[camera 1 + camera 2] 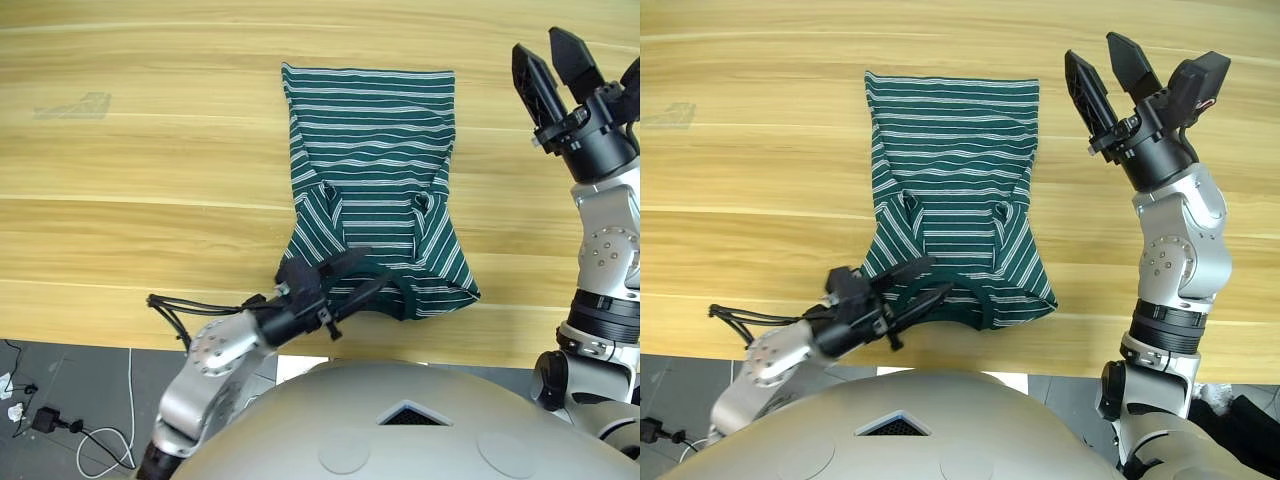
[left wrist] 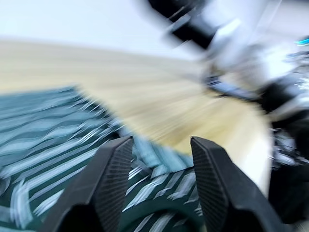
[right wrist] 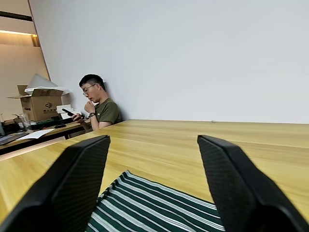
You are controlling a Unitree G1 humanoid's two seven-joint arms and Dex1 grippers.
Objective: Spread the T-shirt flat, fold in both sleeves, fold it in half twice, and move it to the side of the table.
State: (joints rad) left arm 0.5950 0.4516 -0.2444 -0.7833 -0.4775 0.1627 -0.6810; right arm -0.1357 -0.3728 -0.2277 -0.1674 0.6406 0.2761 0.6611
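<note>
From the head camera, the striped T-shirt [image 1: 370,150] lies flat on the wooden table [image 1: 150,200], both sleeves folded in over its middle and its collar [image 1: 402,296] toward the near edge. The left gripper [image 1: 365,272] moves well above the collar, partly covering it, its fingers apart and closed on nothing. The right gripper [image 1: 1095,52] is raised beside the shirt's far right corner, spread wide and empty. Cables [image 1: 95,425] lie on the floor below the table's near left edge.

The left wrist camera, blurred, shows its two fingers [image 2: 113,179] parted above the striped cloth.

The right wrist camera shows its fingers [image 3: 79,179] wide apart above the shirt's edge, with a cardboard box [image 3: 41,104] on a desk far behind.
</note>
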